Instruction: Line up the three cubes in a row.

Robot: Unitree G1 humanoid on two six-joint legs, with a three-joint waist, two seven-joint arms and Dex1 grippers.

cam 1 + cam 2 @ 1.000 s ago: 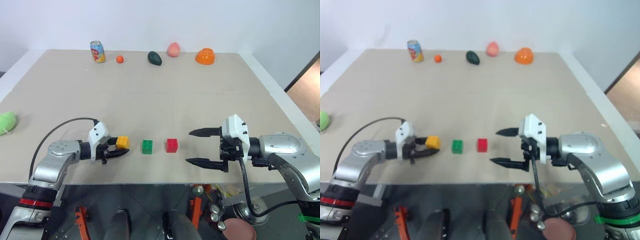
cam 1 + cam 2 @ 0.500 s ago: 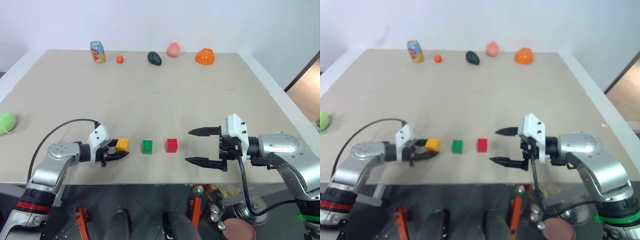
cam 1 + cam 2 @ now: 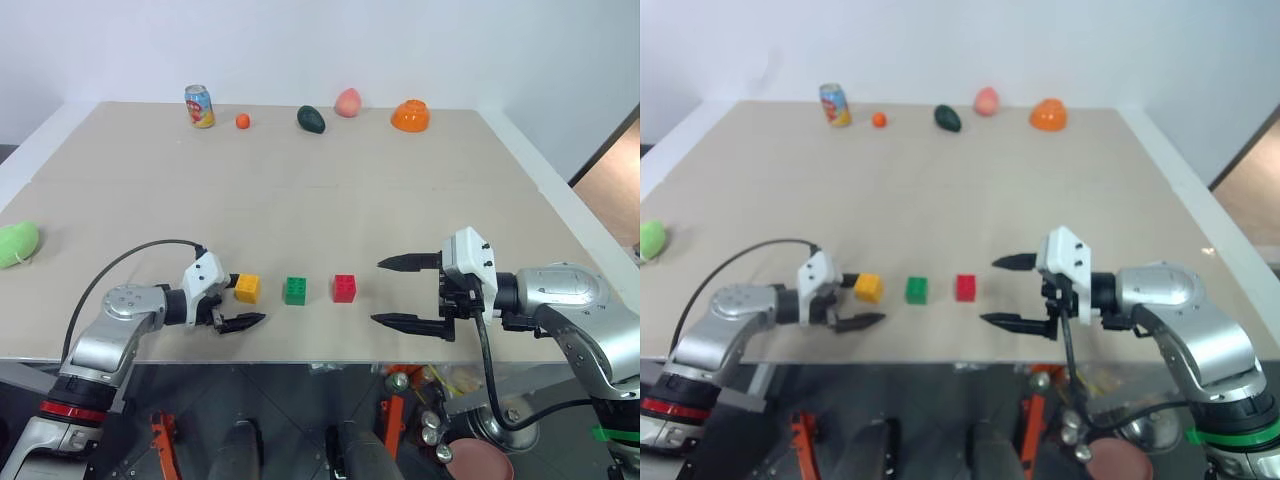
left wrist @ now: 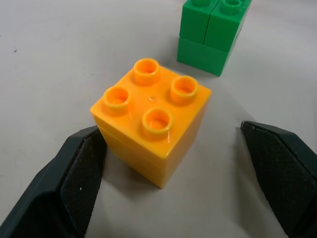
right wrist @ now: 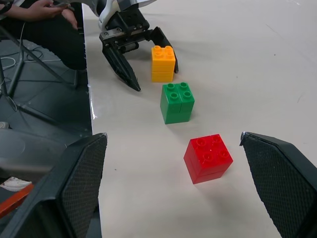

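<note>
Three cubes sit in a line near the front edge of the worktop (image 3: 320,200): the yellow cube (image 3: 246,288) on the left, the green cube (image 3: 295,291) in the middle, the red cube (image 3: 344,289) on the right, each apart from its neighbour with bare surface between. The left hand (image 3: 236,304) sits low at the yellow cube, its two black fingers spread wide on either side; in the left wrist view one finger (image 4: 74,178) is close against the cube's side while the other stands clear of it, and the cube rests flat on the worktop, studs up, not gripped. The right hand (image 3: 405,293) hangs to the right of the red cube, apart from it, fingers wide open and holding nothing, pointing toward the row. Along the far edge stand a soda can (image 3: 200,106), a small orange ball (image 3: 242,121), a dark green fruit (image 3: 311,119), a pink fruit (image 3: 347,102) and an orange bowl (image 3: 410,115). A green plush toy (image 3: 18,244) lies at the far left edge.
</note>
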